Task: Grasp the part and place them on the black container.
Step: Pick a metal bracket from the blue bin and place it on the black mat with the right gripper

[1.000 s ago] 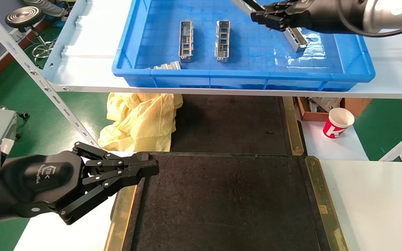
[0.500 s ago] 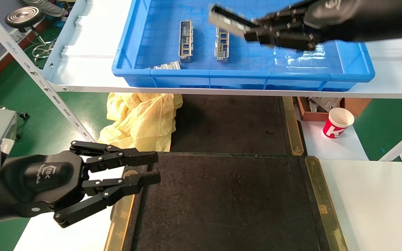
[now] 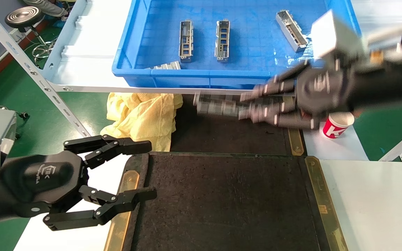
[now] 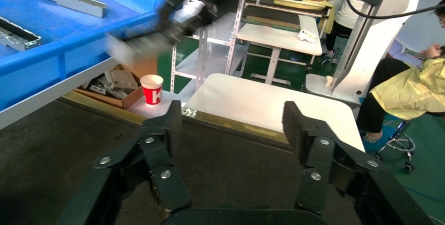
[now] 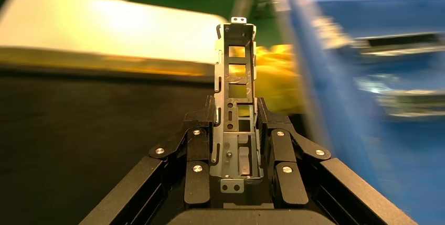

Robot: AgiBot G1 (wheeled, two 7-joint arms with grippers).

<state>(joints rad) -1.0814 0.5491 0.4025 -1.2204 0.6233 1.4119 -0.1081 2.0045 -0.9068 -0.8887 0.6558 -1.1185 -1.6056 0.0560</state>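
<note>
My right gripper (image 3: 244, 108) is shut on a silver-grey part (image 3: 216, 106) and holds it in the air below the shelf edge, over the farther black mat. In the right wrist view the part (image 5: 236, 94) sits lengthwise between the closed fingers (image 5: 197, 149) and sticks out past them. The black container (image 3: 229, 202) lies in front of me with brass strips along its sides. My left gripper (image 3: 151, 169) is wide open and empty at the container's far left corner; the left wrist view shows its pads (image 4: 291, 128) spread over the black surface (image 4: 231, 164).
A blue bin (image 3: 243, 79) on the shelf holds several more parts (image 3: 186, 41). A yellow cloth (image 3: 141, 118) lies left of the far mat. A red-and-white paper cup (image 3: 337, 123) and a brown box stand to the right. White tabletop (image 3: 379, 202) lies right of the container.
My right gripper has carried the part out of the blue bin, down and back towards me past the shelf edge. My left gripper has gone from shut to wide open.
</note>
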